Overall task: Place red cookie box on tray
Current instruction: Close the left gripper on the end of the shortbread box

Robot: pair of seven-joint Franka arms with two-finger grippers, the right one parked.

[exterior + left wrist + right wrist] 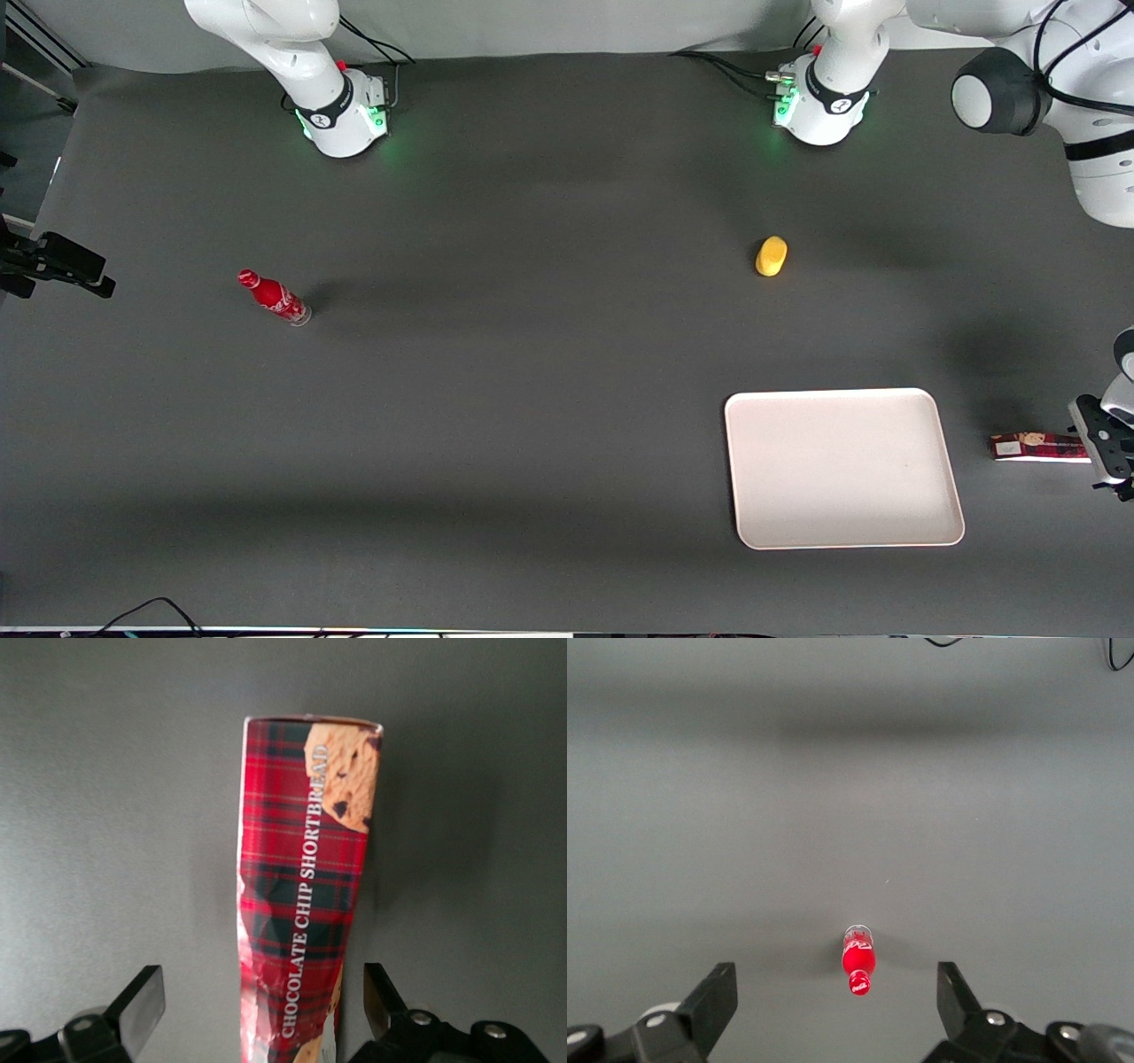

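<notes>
While the left arm's gripper (259,1010) hovered over the working arm's end of the table, its two fingers (142,1003) stood wide apart, one on each side of the red cookie box (306,904), with a clear gap between each pad and the carton; neither finger touched it.

Item, red cookie box (1038,447): long narrow plaid carton, lying flat on the dark grey table (532,399), cookie picture at one end, lettering "CHOCOLATE CHIP SHORTBREAD" along its length. One long edge looked creased. It lay just beside the tray, apart from it, farther toward the working arm's end, its outer end hidden under the gripper (1103,443) in the front view.

Item, tray (842,467): pale, rectangular, rounded corners, low rim, flat on the table, nothing on it.

Item, yellow object (771,256): small, rounded, on the table farther from the front camera than the tray, well apart from it.

Item, red soda bottle (274,298): small, standing toward the parked arm's end of the table, well apart from everything else.
</notes>
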